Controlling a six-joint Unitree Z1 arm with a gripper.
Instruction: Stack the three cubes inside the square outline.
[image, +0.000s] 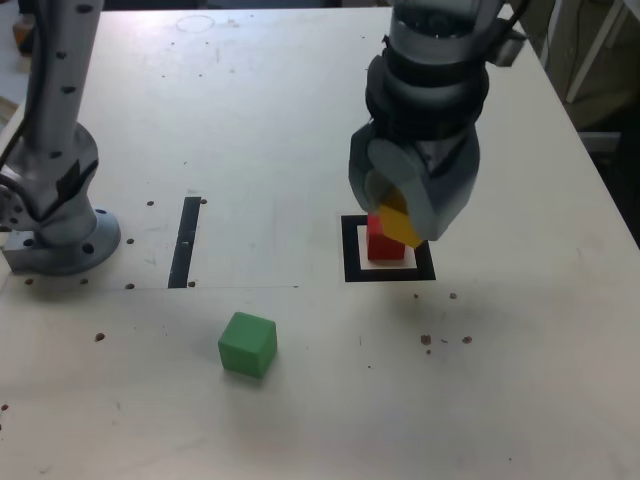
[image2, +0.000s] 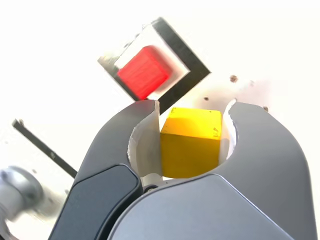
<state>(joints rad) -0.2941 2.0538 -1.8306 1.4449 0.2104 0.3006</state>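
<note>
- The gripper (image2: 192, 145) is clamped on the yellow cube (image2: 191, 142), just above the red cube (image: 381, 240) inside the square outline (image: 352, 250).
- The green cube (image: 247, 343) sits nearer, left in the exterior view.
- Cubes look light, rigid; grip opposite flat faces.

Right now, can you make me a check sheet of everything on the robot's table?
Surface: pale table, scuffed, with small dark specks.
Job's things: red block sits inside the black square; yellow block is held tilted just above it; green block lies alone nearer the camera, toward the exterior view's left.
Clutter: a narrow black strip on the table, on the exterior view's left of the square.
Tool: tool shut on the yellow block, hanging over the square.
Cables: a dark cable runs down the grey post.
Surroundings: grey post with round base at the exterior view's left; white frames beyond the table's far right corner.
</note>
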